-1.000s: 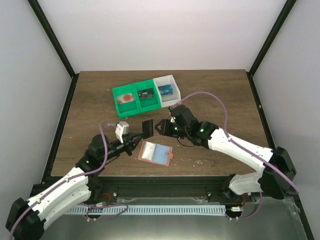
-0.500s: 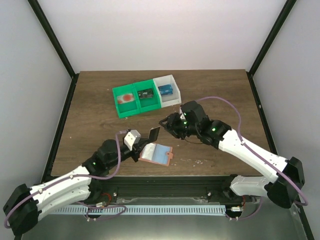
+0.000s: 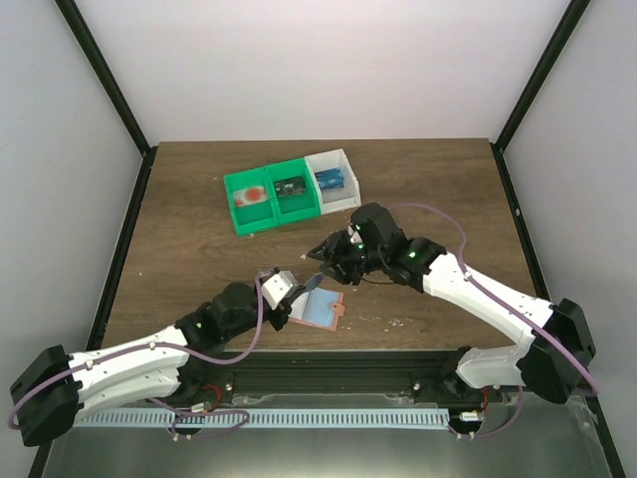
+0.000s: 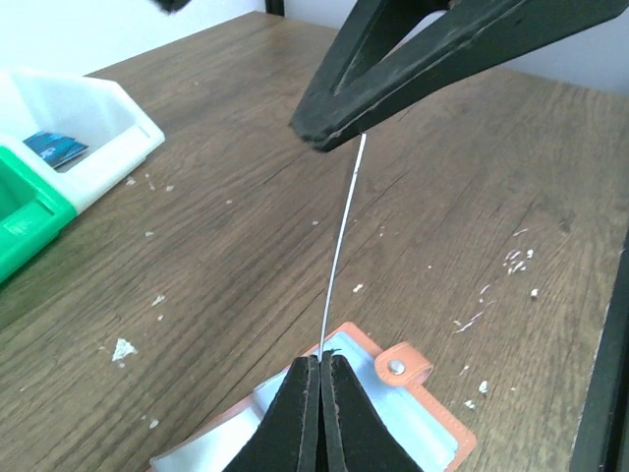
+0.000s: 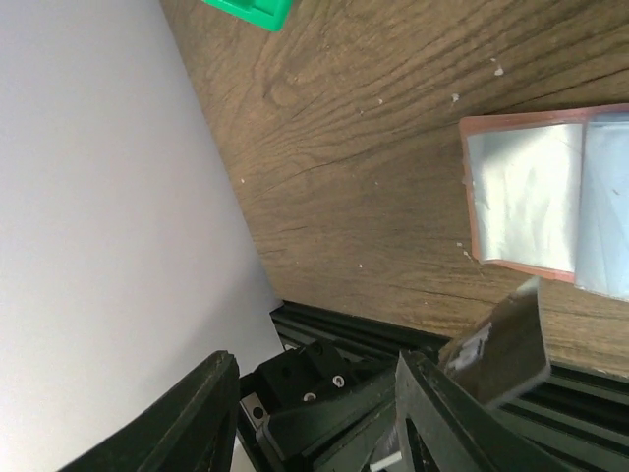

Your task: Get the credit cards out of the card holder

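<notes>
The card holder [image 3: 320, 310] lies open on the table, salmon-pink with a pale blue inside, and also shows in the right wrist view [image 5: 536, 192]. My left gripper [image 3: 299, 293] is just above its left half, shut on a dark credit card [image 3: 310, 283]. In the left wrist view that card [image 4: 341, 241] is a thin edge-on line rising from the shut fingertips [image 4: 321, 359] over the holder [image 4: 423, 418]. My right gripper [image 3: 322, 261] hovers open just beyond the card's far end. One of its fingers [image 4: 393, 79] hides that end. Nothing sits between its fingers [image 5: 187, 423].
Two green bins [image 3: 267, 196] and a white bin [image 3: 332, 179] stand in a row behind the grippers, each holding a card; the white one [image 4: 93, 118] has a blue card [image 4: 54, 147]. The table's near edge and black frame rail [image 5: 334, 329] run close under the holder.
My left gripper has carried the dark card right and toward the near edge, ending over the card holder. My right gripper's jaws have opened wider and it has stayed close to the card's far end.
</notes>
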`<state>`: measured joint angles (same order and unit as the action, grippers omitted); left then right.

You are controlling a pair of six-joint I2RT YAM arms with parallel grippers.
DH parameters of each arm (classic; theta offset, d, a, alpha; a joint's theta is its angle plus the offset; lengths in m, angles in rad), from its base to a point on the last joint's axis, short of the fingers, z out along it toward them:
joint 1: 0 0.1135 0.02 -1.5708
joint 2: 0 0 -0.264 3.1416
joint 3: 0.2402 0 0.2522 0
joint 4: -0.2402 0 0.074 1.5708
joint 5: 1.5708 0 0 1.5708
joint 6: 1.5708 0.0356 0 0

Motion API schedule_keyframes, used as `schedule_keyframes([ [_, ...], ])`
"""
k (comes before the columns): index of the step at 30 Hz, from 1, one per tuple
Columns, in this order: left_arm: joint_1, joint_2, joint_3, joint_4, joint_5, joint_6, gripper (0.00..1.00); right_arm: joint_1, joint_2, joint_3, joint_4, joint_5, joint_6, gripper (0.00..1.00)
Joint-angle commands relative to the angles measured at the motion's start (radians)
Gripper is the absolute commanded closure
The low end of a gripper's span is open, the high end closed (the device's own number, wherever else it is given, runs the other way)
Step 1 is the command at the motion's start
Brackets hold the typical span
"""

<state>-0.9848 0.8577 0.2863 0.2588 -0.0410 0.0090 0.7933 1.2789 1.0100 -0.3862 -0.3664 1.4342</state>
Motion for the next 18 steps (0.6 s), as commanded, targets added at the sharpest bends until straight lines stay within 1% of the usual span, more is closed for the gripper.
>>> schedule_keyframes([
  [1,-0.002,0.011,0.026,0.025,-0.069,0.029,1.00,-0.007,-0.040,0.000,-0.097,0.038,0.055,0.54],
  [4,-0.003,0.014,0.031,0.030,-0.066,0.025,1.00,-0.032,-0.059,0.000,-0.173,0.032,0.090,0.54],
  [7,-0.003,0.019,0.033,0.037,-0.070,0.026,1.00,-0.053,-0.081,-0.017,-0.180,0.009,0.097,0.54],
  [12,-0.008,0.041,0.039,0.042,-0.014,0.034,1.00,-0.055,-0.094,-0.053,-0.149,0.008,0.122,0.54],
  [17,-0.036,0.041,0.026,0.055,-0.031,0.036,1.00,-0.057,-0.057,-0.080,-0.008,-0.088,0.121,0.53],
  [18,-0.038,0.043,0.027,0.053,-0.031,0.038,1.00,-0.057,-0.043,-0.072,-0.003,-0.102,0.119,0.53],
])
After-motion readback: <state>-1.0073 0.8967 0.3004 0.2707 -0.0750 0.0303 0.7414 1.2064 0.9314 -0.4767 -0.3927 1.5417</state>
